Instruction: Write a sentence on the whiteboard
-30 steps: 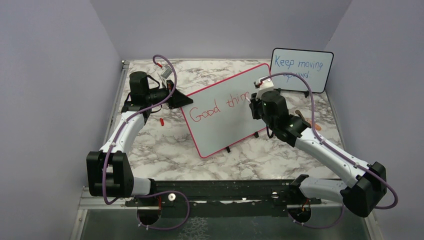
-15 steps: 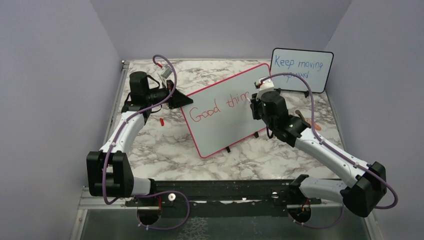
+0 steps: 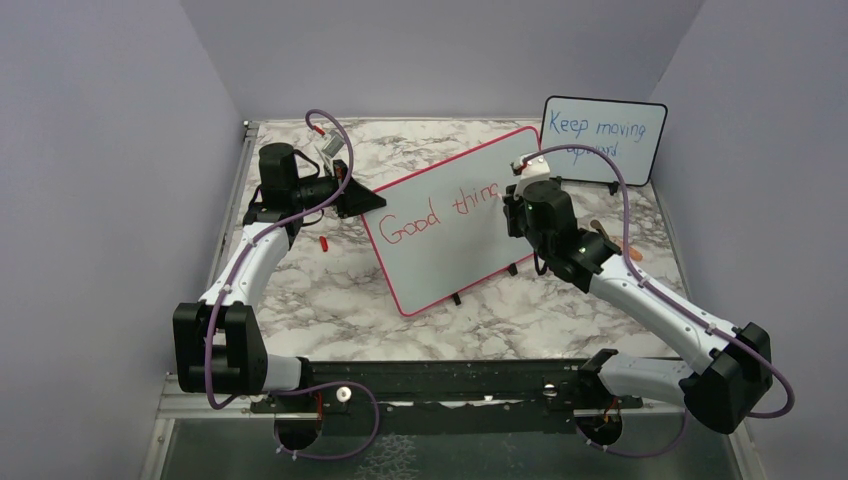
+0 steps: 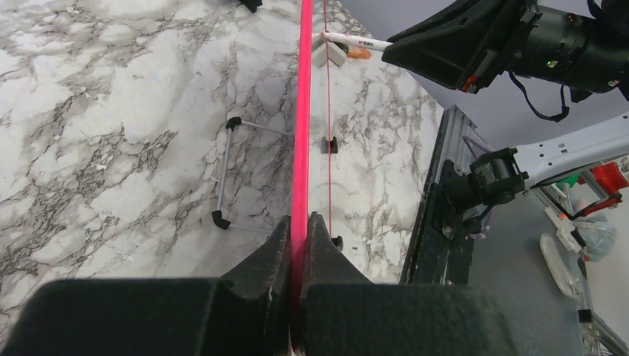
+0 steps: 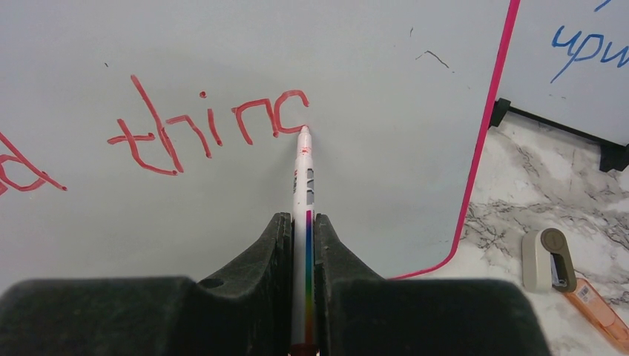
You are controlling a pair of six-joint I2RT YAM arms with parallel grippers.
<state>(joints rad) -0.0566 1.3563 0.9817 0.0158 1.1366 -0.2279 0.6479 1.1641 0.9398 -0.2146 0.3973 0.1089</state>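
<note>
**Whiteboard** [image 3: 445, 225]: Stood on small black feet [image 3: 456, 298] at the middle of the marble table [image 3: 300, 290], turned at a slant so that its left corner lies nearer the arms' bases than its right. A thin pink frame runs round the rounded corners.

**Left gripper** [image 4: 300, 222]: Closed tight on the pink frame at the board's left edge, one finger on each face. In the left wrist view the frame is seen edge-on, running straight away from the fingers.

**Right gripper** [image 5: 300, 222]: Clamped on a white marker [image 5: 305, 170], which is held pointing at the board face. The tip is pressed against the surface at the right end of the last stroke.

**Sentence** [image 5: 208, 126]: Written in red on the upper half of the board; "Good thin" is legible, followed by an open curve like a "c".

**Open room on the board**: Plain white surface is seen below the words down to the bottom edge, and between the marker tip and the pink right edge.

**Surroundings**:
- A small black-framed board [image 3: 603, 137] with blue writing is stood at the far right, just beyond the whiteboard's right corner.
- A small white and orange object [image 5: 549, 259] is laid on the marble by the lower right corner.
- A red cap [image 3: 323, 243] is laid near the left edge.
- Bare marble is seen between the board and the arms' bases.
</note>
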